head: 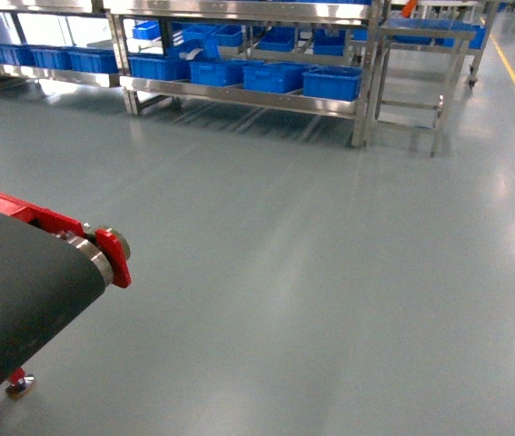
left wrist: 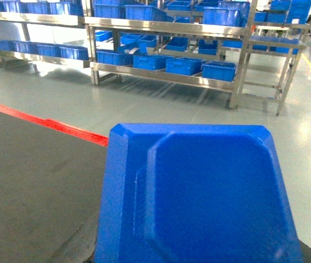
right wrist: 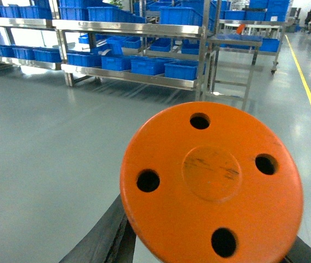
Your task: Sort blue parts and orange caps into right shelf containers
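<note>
No text, label, brand, number or sign can be read on the crates (head: 332, 82), shelves or anything else.

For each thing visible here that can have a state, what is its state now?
Bright blue chunky plastic part: close before the left wrist camera, seemingly carried.
Round orange plastic cap: flat top with four holes facing the right wrist camera.
Blue plastic crates: on the steel shelf, open-topped.
Black conveyor belt: nothing on it.

The blue part (left wrist: 199, 197) runs off the bottom edge of the left wrist view, hiding part of the gripper behind it. The orange cap (right wrist: 213, 186) likewise covers part of its gripper. Beyond the cap, container (right wrist: 150, 64) contents are too small to tell.
</note>
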